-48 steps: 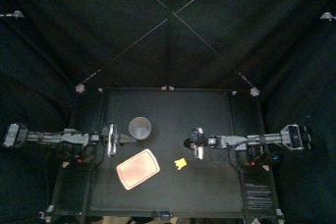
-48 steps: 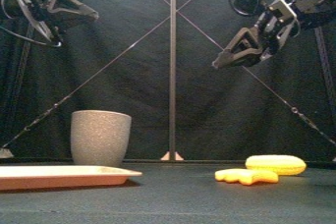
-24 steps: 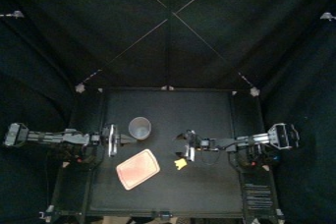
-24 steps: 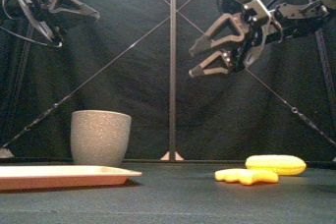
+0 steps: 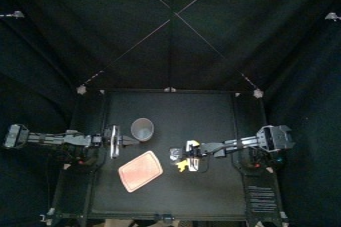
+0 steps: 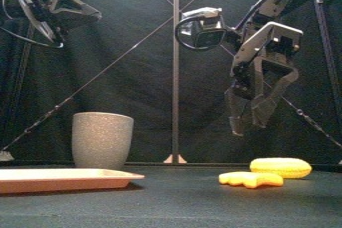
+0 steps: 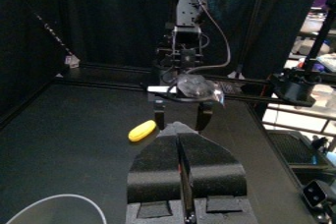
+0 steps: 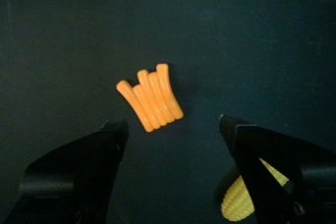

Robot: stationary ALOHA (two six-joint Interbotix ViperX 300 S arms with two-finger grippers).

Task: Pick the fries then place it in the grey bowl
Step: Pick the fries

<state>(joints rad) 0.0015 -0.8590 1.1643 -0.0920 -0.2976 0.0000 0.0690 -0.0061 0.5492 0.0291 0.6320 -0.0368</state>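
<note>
Approach: right gripper (image 6: 249, 122), jaws wide, hangs over the flat orange ribbed toy fries (image 8: 148, 97) just right of the table's (image 6: 160, 198) middle; next, descend and close. Left gripper (image 7: 184, 144) rests closed at the left edge.

text: none readable | labels: none | brands: none | numbers: none | signs: none

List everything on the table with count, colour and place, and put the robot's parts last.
grey bowl: one, speckled grey, upright at back left.
pink tray: one, pink, flat at front left.
fries: one bundle, orange-yellow, lying right of centre.
yellow oval toy: one, yellow, just right of the fries.
right gripper: one, black, above the fries, jaws open.
left gripper: one, black, raised at left, jaws shut.
</note>
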